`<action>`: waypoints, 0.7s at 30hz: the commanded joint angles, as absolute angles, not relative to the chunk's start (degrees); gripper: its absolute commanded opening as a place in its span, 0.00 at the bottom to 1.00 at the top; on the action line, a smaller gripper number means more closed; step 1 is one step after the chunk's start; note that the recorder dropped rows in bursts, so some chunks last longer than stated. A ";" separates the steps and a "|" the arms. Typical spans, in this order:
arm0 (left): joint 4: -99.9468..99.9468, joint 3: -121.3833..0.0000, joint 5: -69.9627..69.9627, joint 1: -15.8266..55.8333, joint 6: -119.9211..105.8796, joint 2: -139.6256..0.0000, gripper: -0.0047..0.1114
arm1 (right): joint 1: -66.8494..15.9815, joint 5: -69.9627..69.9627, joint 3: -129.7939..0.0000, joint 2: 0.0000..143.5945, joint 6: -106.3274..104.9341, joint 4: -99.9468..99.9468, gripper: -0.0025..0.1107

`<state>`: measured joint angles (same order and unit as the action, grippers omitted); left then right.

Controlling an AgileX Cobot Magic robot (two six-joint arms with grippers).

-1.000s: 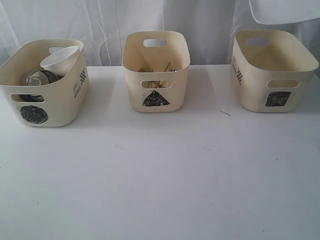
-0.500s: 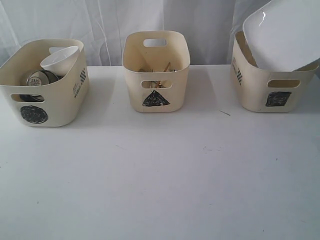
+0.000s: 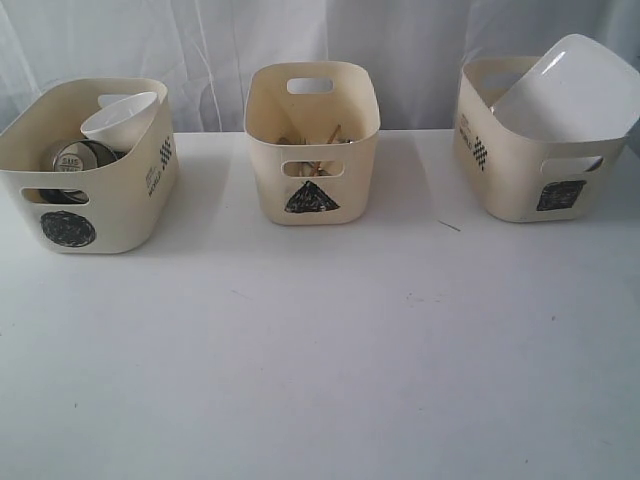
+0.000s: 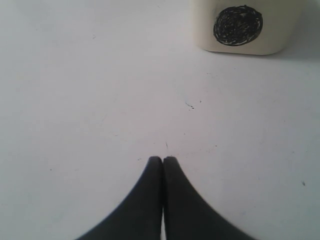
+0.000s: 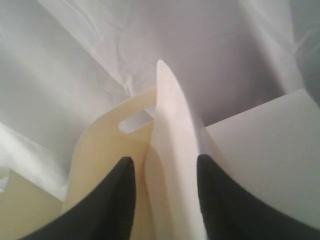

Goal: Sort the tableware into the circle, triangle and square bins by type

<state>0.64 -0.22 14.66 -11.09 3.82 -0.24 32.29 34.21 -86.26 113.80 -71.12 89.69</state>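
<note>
right tool straddles the upright rim of the large white square plate, one dark finger on each face. one finger lies against the plate, but a sliver of cream wall shows between the other finger and the plate, so i cannot tell whether the tool is clenched on it or slack. it points along the plate's edge toward the cut-out handle in a wall of the square bin, which stands to the right of the triangle bin, well apart from it. the plate sits tilted in that bin, its lower edge down inside and its upper part rising well above the rim, with one corner over the wall farthest from the triangle bin. left tool is clenched on nothing, its tips pressed together and held well above the bare counter. the circle bin, left of the triangle bin, is ahead of those tips and well apart. it holds a small white bowl tipped on a steel mug. wooden chopsticks show inside the triangle bin. wide open counter lies in front of the triangle bin, with clear gaps on both its sides. a white drape hangs close behind it.
</note>
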 commanded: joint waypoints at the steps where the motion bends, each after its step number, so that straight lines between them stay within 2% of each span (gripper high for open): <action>1: 0.52 0.00 14.54 -10.69 4.00 0.00 0.04 | 32.20 42.94 -86.84 110.36 -61.81 90.07 0.36; 4: 0.52 0.00 14.54 -10.69 4.00 0.00 0.04 | 31.97 48.95 -86.84 106.67 -55.93 89.59 0.22; 5: 0.52 0.00 14.54 -10.69 4.00 0.00 0.04 | 31.86 50.69 -86.84 104.95 -57.90 88.45 0.13; 7: 0.52 0.00 14.54 -10.69 4.00 0.00 0.04 | 31.39 50.63 -86.73 103.04 -61.90 85.45 0.02; 13: 0.52 0.00 14.54 -10.69 4.00 0.00 0.04 | 30.86 45.20 -83.58 95.30 -41.31 73.13 0.02; 21: 0.52 0.00 14.54 -10.69 4.00 0.00 0.04 | 20.33 30.04 -63.41 68.71 -51.40 70.29 0.02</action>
